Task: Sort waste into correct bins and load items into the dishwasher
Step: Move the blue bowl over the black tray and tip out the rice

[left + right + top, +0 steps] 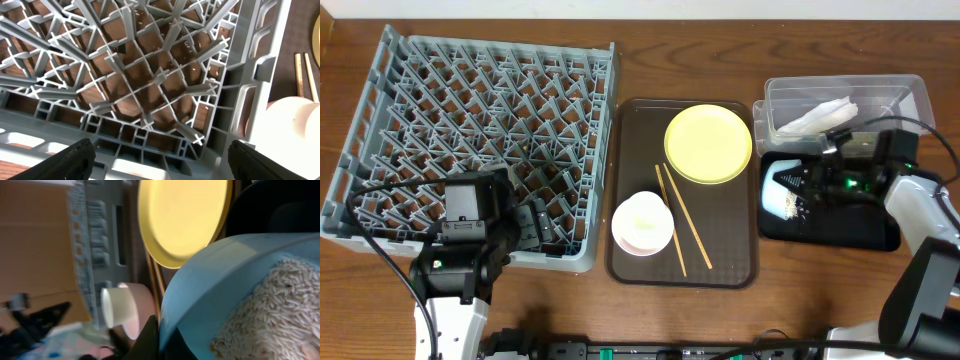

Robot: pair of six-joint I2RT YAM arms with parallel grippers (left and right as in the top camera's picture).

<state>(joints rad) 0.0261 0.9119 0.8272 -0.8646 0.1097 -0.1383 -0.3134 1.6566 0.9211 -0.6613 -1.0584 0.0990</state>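
My right gripper (807, 185) is shut on the rim of the light blue bowl (780, 188) and holds it tipped over the black tray (860, 235). White rice (788, 207) lies at the bowl's lower edge. In the right wrist view the fingers (162, 340) pinch the bowl's rim (220, 275), with rice (270, 310) inside. The crumpled napkin (815, 117) lies in the clear tub (910, 95). The yellow plate (708, 143), white bowl (642, 223) with the cup in it, and chopsticks (682, 218) lie on the brown tray (630, 120). My left gripper (535, 225) is open and empty over the grey dish rack (480, 110). The snack wrapper is not in view.
The left wrist view shows the rack's pegs and near wall (150, 100) with scattered rice grains, the open fingers (160, 160) at the bottom corners, and the white bowl (295, 120) beyond the rack's right wall. Cables run along the table's near edge.
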